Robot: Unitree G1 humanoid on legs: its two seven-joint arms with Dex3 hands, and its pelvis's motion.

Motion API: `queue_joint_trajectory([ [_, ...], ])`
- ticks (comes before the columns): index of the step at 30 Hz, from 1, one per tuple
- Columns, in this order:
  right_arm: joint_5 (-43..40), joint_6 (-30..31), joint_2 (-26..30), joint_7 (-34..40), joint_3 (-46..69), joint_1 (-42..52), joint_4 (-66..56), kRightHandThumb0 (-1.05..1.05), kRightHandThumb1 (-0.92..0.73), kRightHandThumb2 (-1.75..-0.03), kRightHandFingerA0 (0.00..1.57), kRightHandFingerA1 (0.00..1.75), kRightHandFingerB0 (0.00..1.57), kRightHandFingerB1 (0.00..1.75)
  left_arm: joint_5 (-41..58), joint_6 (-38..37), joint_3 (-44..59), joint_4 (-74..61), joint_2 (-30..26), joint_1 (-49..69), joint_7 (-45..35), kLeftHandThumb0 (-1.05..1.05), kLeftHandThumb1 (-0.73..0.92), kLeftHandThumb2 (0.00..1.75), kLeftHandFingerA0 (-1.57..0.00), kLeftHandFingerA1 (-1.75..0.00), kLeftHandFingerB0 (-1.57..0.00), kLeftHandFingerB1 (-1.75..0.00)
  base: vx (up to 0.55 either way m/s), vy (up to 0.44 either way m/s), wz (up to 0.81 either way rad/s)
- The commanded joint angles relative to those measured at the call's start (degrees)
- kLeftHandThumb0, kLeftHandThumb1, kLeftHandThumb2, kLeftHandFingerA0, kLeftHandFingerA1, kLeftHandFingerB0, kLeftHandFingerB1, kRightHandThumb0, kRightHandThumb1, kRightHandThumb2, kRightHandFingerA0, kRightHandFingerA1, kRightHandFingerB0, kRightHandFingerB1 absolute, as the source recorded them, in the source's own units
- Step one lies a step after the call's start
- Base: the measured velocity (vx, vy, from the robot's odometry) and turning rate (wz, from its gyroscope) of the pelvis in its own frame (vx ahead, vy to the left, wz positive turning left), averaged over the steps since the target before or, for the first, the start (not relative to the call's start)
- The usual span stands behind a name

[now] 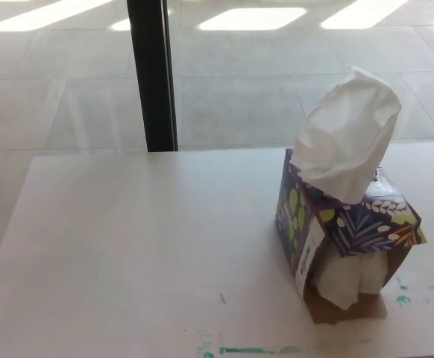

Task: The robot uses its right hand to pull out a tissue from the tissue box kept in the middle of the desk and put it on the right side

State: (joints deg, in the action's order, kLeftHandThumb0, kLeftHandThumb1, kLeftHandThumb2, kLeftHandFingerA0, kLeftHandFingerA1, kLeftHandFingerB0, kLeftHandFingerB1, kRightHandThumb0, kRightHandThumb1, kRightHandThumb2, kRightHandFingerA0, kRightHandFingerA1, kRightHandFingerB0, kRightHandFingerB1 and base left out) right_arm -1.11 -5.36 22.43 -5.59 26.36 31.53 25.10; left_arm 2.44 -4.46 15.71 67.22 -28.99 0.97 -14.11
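- Worktop (127, 246), near edge: pale surface carrying green paint-like smears (250, 349) along the front and at the right; a small dark fleck sits near the centre front; no loose tissue lies on it anywhere in view.
- Tissue box (351, 231): patterned purple carton with leaf motifs, standing right of centre on the worktop; its near side is torn or open, showing brown card and white tissue bulging out low down.
- Tissue (349, 138): one white sheet rising in a tall plume from the top slot of the box; upright, leaning slightly right, touched by nothing.
- Hands: neither the left nor the right hand appears in the head view; the state of the fingers therefore cannot be told.
- Dark post (151, 74): vertical black upright beyond the far edge of the worktop; behind it a tiled floor (277, 67) with bright patches of light.
- Progress, as judged: task at its start; the sheet is not yet pulled free; reaching, pinching, drawing out and setting down on the right side all remain.
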Motion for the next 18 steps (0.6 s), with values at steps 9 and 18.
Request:
queue_joint_trajectory([
  [9, -1.9, 12.0, 10.0, 1.9, 6.9, -16.8, -31.1, -0.71, -0.49, -0.90, 0.36, 0.77, 0.13, 0.56, 1.0, -2.1, 0.4, 1.4, -0.9, 1.6, -1.9, -0.77, 0.66, 1.25, -0.74, -0.95, -0.44, -0.80, 0.00, 0.000, 0.00],
  [18, 8.4, 9.6, 17.7, -2.2, -6.8, -37.7, -35.4, -0.36, -0.49, -0.65, 0.39, 0.57, 0.16, 0.37, 1.6, -1.8, 0.8, 1.9, -0.7, 0.7, -2.0, -0.77, 0.81, 1.02, -0.78, -1.03, -0.49, -0.90, 0.00, 0.000, 0.00],
])
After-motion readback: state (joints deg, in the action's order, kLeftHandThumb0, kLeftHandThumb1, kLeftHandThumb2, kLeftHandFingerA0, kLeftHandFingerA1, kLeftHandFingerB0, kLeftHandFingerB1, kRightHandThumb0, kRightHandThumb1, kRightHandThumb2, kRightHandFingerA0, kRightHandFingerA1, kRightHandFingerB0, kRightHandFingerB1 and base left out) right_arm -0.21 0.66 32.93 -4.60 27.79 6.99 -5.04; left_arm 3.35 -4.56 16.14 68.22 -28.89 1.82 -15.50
